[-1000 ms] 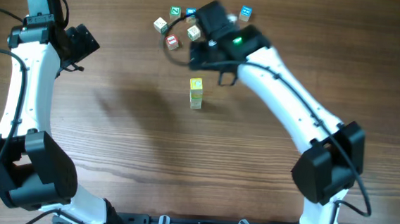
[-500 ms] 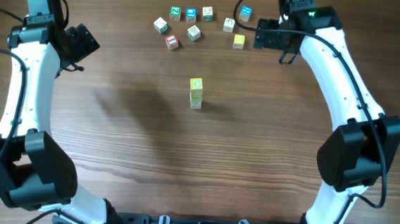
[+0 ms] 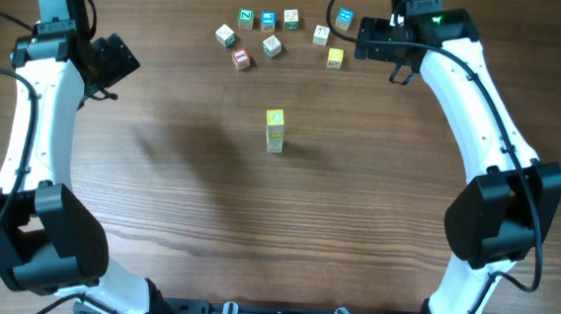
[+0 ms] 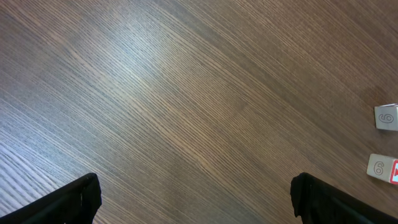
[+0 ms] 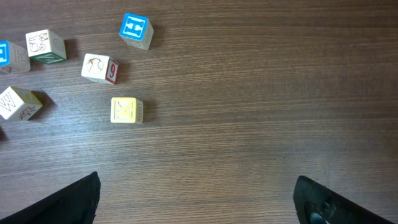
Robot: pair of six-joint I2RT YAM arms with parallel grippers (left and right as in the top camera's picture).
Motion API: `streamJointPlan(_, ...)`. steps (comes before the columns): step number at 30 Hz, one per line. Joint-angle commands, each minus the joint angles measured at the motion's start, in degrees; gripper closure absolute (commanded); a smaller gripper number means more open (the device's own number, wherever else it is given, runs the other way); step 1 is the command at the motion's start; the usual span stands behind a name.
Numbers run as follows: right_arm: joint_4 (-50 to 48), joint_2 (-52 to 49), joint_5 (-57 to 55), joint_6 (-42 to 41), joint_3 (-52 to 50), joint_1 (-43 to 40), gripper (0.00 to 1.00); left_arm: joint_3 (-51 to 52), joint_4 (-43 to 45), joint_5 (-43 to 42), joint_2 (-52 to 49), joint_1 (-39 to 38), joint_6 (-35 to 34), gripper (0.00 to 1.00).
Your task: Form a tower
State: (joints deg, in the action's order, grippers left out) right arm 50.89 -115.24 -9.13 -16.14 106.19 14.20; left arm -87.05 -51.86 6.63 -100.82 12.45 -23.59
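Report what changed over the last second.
The right gripper swung rightward, from above the loose cubes to their right-hand end, with its jaws open and empty. That uncovered cubes the arm had been hiding; none appears to have shifted. The tower stayed put in the middle. The left gripper stayed open and idle on the left.

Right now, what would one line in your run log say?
tower: standing mid-table, nothing touching | left gripper: open, empty | right gripper: open, empty, near loose cubes
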Motion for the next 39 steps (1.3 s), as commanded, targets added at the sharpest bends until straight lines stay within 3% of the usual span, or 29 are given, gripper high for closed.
streamJointPlan(1, -0.33, -0.81, -0.76, 1.01, -0.57, 0.09, 0.0, -0.72, 0.09, 0.52, 1.07, 0.17, 0.63, 0.0)
streamJointPlan(35, -0.33, -0.81, -0.76, 0.98, -0.57, 0.09, 0.0, -0.72, 0.11, 0.52, 1.07, 0.15, 0.63, 0.0)
streamJointPlan(39, -0.33, -0.81, -2.05, 4.26, -0.57, 0.02, 0.0, -0.72, 0.11, 0.52, 1.07, 0.15, 0.63, 0.0)
